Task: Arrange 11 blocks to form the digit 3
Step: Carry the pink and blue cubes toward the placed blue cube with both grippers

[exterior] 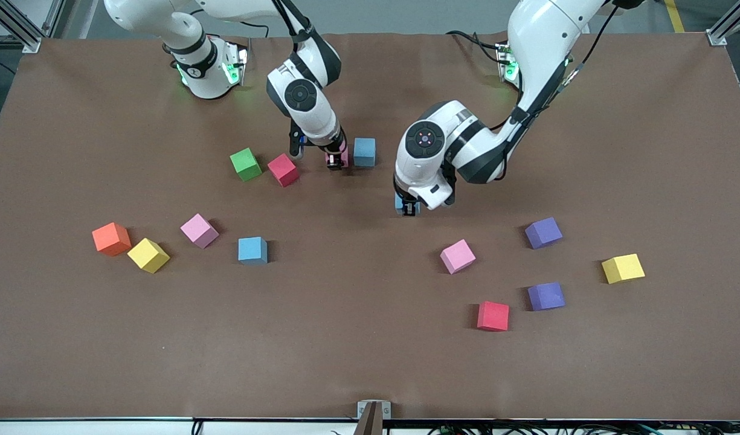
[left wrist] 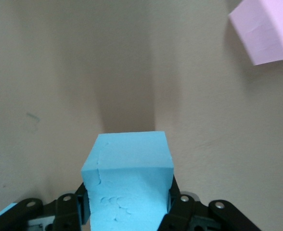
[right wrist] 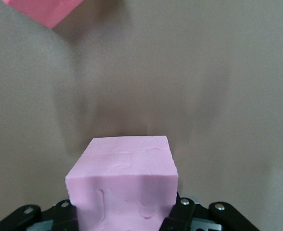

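Meanwhile the left tool (left wrist: 127, 211) is gripping a light blue block (left wrist: 128, 185), the right tool (right wrist: 124, 214) a pink block (right wrist: 123, 185).

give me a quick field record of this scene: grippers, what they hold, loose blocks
left gripper: shut on light blue block
right gripper: shut on pink block, beside another light blue block
digit 3: not yet formed
loose blocks: scattered singly on table
non-task cubes: green cube, orange cube
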`<action>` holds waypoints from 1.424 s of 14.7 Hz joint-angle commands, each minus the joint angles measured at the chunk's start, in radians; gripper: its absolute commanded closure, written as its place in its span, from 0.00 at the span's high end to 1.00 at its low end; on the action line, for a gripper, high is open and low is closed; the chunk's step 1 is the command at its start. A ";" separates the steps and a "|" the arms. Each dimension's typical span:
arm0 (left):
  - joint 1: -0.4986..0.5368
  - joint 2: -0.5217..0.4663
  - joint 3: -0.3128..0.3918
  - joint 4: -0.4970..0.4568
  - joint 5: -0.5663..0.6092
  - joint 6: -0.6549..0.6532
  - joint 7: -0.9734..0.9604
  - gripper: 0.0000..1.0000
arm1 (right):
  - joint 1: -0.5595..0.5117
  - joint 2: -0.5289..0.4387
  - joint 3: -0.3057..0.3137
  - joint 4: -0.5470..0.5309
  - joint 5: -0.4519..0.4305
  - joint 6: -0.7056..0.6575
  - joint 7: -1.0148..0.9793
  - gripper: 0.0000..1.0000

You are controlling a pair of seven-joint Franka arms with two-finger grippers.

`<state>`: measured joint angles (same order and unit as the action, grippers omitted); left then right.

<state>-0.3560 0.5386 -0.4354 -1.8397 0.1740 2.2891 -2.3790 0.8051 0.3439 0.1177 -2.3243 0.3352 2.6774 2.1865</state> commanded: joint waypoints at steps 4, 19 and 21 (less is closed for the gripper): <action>-0.001 -0.063 -0.031 -0.134 -0.001 0.122 -0.098 0.32 | 0.025 0.000 -0.003 -0.003 0.030 0.015 0.012 0.02; -0.003 -0.152 -0.134 -0.409 0.001 0.346 -0.200 0.31 | 0.025 0.033 -0.003 0.036 0.030 0.015 0.022 0.02; -0.004 -0.152 -0.135 -0.431 0.001 0.381 -0.200 0.31 | 0.025 0.033 -0.003 0.036 0.030 0.015 0.022 0.03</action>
<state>-0.3640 0.4259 -0.5653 -2.2181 0.1740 2.6285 -2.5603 0.8141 0.3682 0.1182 -2.2965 0.3387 2.6795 2.1974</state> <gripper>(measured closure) 0.401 0.410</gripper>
